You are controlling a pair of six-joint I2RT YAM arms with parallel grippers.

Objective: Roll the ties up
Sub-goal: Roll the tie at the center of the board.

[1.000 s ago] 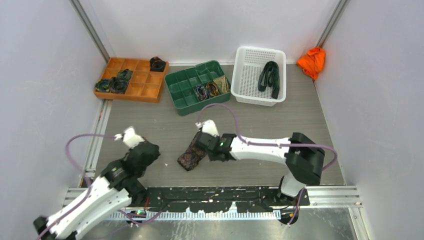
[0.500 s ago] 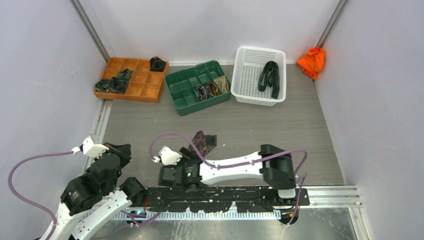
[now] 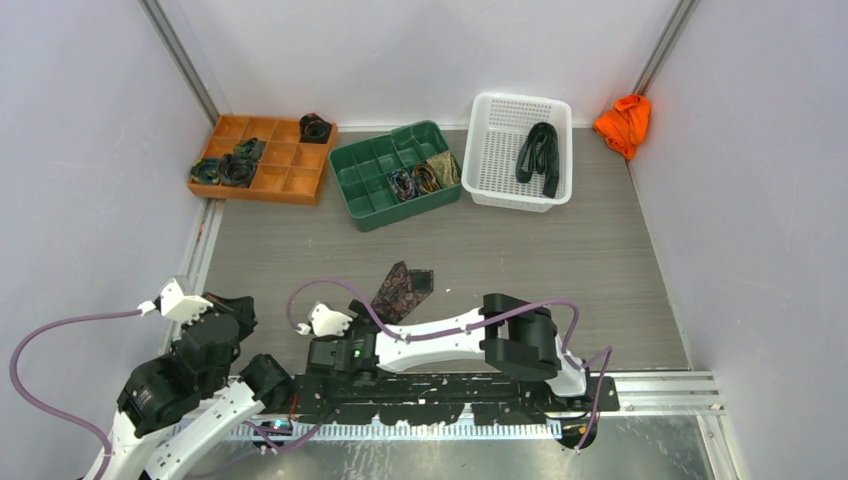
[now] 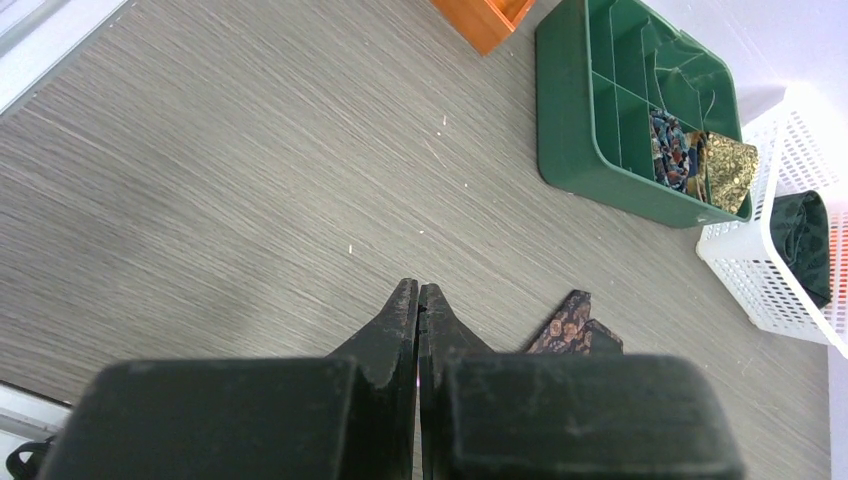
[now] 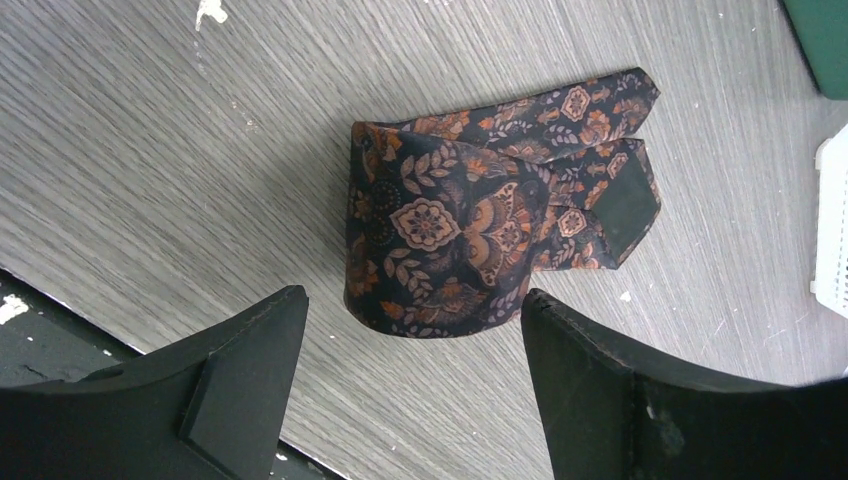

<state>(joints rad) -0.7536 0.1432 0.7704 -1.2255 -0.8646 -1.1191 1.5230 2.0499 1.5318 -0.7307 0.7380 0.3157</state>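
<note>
Lying flat on the grey table (image 3: 560, 270) in the top view, a folded brown-patterned tie (image 3: 402, 291) is seen just beyond the right gripper (image 3: 360, 310), with the left gripper (image 3: 235, 305) well apart at the near left. Further ties (image 3: 225, 170) are held in the orange tray (image 3: 300, 190), the green tray (image 3: 370, 215) and the white basket (image 3: 480, 195).

From the left wrist, the left gripper (image 4: 418, 295) is shown with its fingers pressed together on nothing, and the tie (image 4: 575, 325) is seen to their right.

From the right wrist, the right gripper (image 5: 410, 300) is shown spread wide, and the tie (image 5: 450, 230) is found on the table at the gap, gripped by neither finger.
</note>
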